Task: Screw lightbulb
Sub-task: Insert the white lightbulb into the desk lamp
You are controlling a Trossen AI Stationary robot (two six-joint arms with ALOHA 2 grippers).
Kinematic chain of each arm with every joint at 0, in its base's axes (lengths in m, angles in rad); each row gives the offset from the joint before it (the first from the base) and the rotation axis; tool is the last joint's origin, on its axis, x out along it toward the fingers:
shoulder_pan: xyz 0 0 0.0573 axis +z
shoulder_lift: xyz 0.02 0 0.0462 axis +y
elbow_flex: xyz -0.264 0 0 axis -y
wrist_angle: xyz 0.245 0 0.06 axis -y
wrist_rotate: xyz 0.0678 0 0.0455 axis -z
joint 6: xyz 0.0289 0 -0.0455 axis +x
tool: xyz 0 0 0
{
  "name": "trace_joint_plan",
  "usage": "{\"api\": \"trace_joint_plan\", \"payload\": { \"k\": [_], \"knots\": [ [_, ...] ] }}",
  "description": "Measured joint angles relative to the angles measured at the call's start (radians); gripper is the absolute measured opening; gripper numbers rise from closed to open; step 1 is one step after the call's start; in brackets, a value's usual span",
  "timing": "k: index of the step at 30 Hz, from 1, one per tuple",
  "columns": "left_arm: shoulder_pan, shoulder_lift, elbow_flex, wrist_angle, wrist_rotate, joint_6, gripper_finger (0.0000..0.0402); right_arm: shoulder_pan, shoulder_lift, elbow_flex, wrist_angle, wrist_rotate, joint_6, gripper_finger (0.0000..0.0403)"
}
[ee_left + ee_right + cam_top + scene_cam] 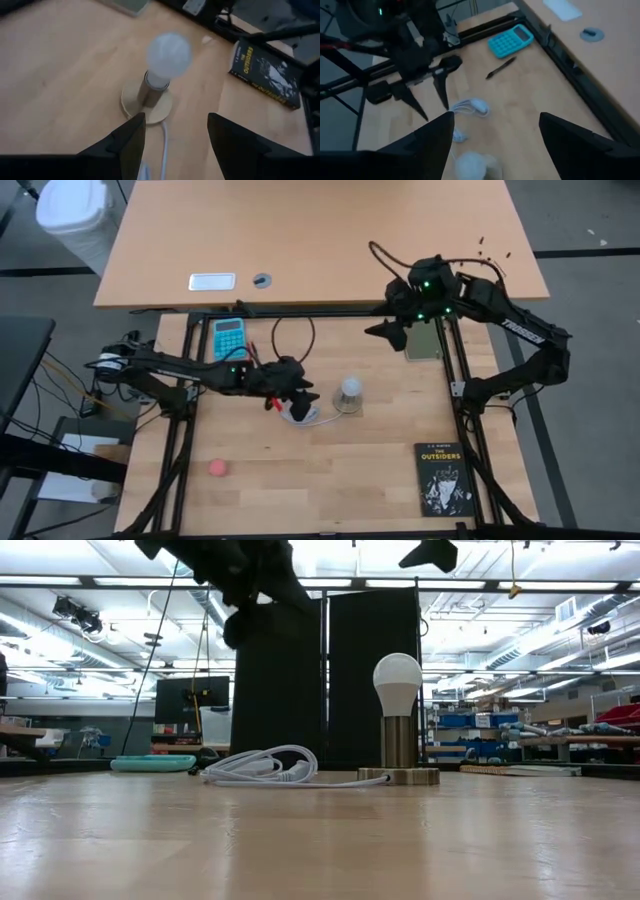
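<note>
Light wood bench inside a dark frame, second tabletop above it in the high view; the low view looks into a workshop with ceiling lights and dark panels. The lightbulb stands upright at centre frame in the high view, its base seated in a metal socket on a round wooden disc, so it looks threaded in already, though how tight can't be judged from here. Left gripper sits just left of the bulb, above the coiled white cord, apart from the bulb; jaws are parted with nothing between them. Right gripper waits in the upper right of centre, well clear, jaws spread and empty. My read: screwing step is at or near its end, the left arm off the bulb. Next move calls for either a re-grip on the glass for another turn, centred and gentle, or a clean back-off without snagging the cord. Count: one bulb, one socket, one cord, one teal calculator, one pen, one black book, one small pink ball.
</note>
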State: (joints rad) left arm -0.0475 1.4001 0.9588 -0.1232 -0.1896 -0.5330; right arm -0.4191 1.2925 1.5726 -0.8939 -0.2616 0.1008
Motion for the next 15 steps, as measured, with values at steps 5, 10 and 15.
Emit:
{"api": "trace_joint_plan", "payload": {
  "k": [5,10,15],
  "knots": [
    [-0.004,0.014,0.000,-0.017,-0.002,-0.114,0.0218,-0.051,-0.002,0.000,-0.015,-0.036,-0.045,0.0307],
    [-0.013,0.014,0.000,-0.071,-0.063,-0.014,0.0218,-0.067,0.034,0.000,-0.005,-0.044,-0.035,0.0307],
    [-0.006,0.030,-0.027,-0.057,-0.082,0.145,0.0218,-0.012,0.076,0.000,-0.003,-0.047,0.041,0.0307]
  ]
}}
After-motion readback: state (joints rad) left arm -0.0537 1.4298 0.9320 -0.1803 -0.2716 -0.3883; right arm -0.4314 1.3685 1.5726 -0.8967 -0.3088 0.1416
